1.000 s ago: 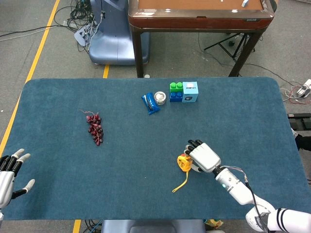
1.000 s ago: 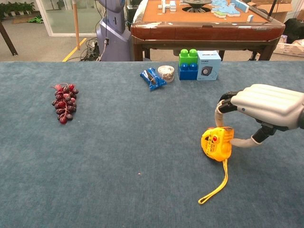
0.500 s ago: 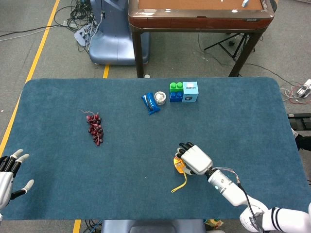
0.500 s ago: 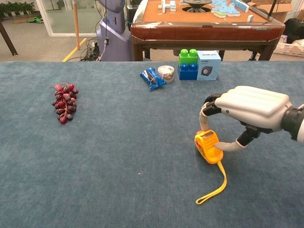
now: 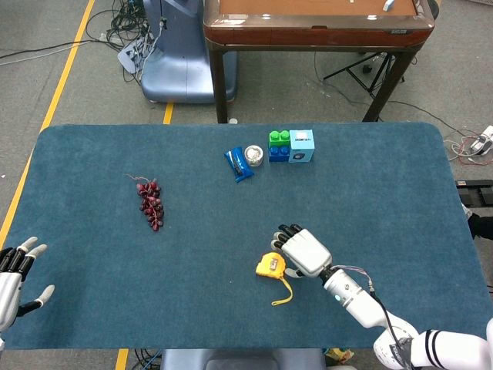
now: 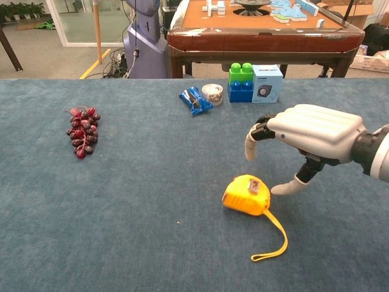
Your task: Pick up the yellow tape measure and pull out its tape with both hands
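Although the right hand [image 6: 313, 135] hangs just above and beside the yellow tape measure [image 6: 246, 194], nothing of the task is done: the case lies on its side on the blue table [image 6: 152, 243], out of any grasp, with its yellow strap [image 6: 275, 240] trailing toward the robot. The hand's fingers are apart and curved downward, holding nothing; the thumb reaches toward the case and seems just short of touching it, though the angle leaves that uncertain. Picking up, steadying and drawing out the blade all remain.

The chest view shows the gap between fingers and case and the tipped-over pose. Only the head view shows the left hand [image 5: 14, 271], spread and empty at the near table edge, well apart from the tape measure and far to the left of the right hand.
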